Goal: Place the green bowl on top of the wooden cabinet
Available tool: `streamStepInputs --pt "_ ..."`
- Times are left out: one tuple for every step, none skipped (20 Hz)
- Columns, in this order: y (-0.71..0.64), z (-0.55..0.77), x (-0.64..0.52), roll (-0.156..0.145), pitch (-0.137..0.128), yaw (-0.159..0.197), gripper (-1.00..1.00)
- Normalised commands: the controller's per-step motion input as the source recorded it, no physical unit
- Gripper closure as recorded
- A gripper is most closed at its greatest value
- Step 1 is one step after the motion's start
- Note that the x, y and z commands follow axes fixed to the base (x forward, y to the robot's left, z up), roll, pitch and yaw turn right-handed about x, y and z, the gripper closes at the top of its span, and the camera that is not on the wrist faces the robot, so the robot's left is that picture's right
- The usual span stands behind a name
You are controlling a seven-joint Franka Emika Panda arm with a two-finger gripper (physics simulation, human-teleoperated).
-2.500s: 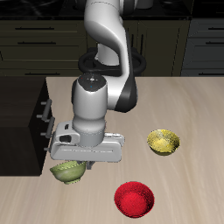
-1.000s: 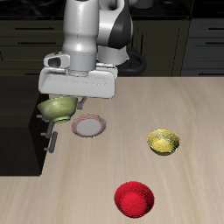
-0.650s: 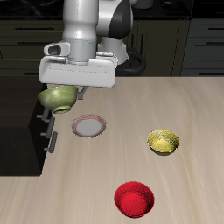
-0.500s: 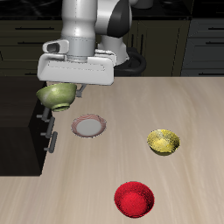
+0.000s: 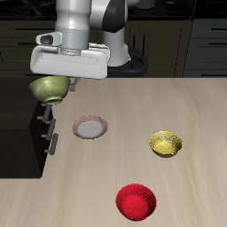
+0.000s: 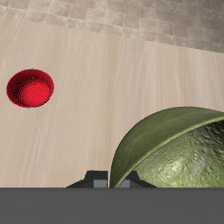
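Note:
The green bowl [image 5: 50, 88] is olive-green and hangs in my gripper [image 5: 64, 82], which is shut on its rim. It is lifted above the table, over the front edge of the wooden cabinet [image 5: 19, 124], a dark boxy block with silver bar handles [image 5: 47, 113]. In the wrist view the green bowl [image 6: 179, 147] fills much of the frame, with its mottled inside showing and the gripper's fingertips [image 6: 120, 175] closed on its rim. The table lies far below it.
A small pinkish plate [image 5: 90, 129] lies on the table beside the cabinet. A yellow bowl [image 5: 165, 143] sits farther along the table. A red bowl [image 5: 136, 201] sits near the table's front edge and also shows in the wrist view [image 6: 31, 88].
My gripper has lifted the green bowl from the table near the front edge, then carried it upward and toward the cabinet. It is now higher and partly over the cabinet.

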Motion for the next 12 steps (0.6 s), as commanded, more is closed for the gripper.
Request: streamStepInputs --pt "-0.03 0.06 -0.02 0.013 -0.012 0.037 1.00" --pt "-0.09 0.10 -0.09 -0.005 -0.013 -0.003 1.00" --pt "0.02 0.27 -0.25 0.006 -0.047 0.007 1.00" --pt "-0.07 0.09 -0.05 -0.002 -0.008 -0.002 1.00" --pt "-0.09 0.35 -0.42 -0.012 -0.047 0.028 1.00" --pt "-0.11 0.15 -0.33 -0.012 0.012 0.006 1.00" --pt "-0.04 0.12 -0.23 0.031 -0.031 0.027 1.00" --pt "-0.07 0.09 -0.32 -0.012 -0.015 0.013 1.00" --pt "0.00 0.14 -0.31 0.062 -0.040 0.050 1.00" --pt "-0.16 0.04 -0.22 -0.043 -0.013 0.032 1.00" --pt "-0.02 0.03 -0.70 -0.017 0.011 0.085 1.00" --pt "0.06 0.01 -0.33 0.043 -0.020 0.119 1.00"
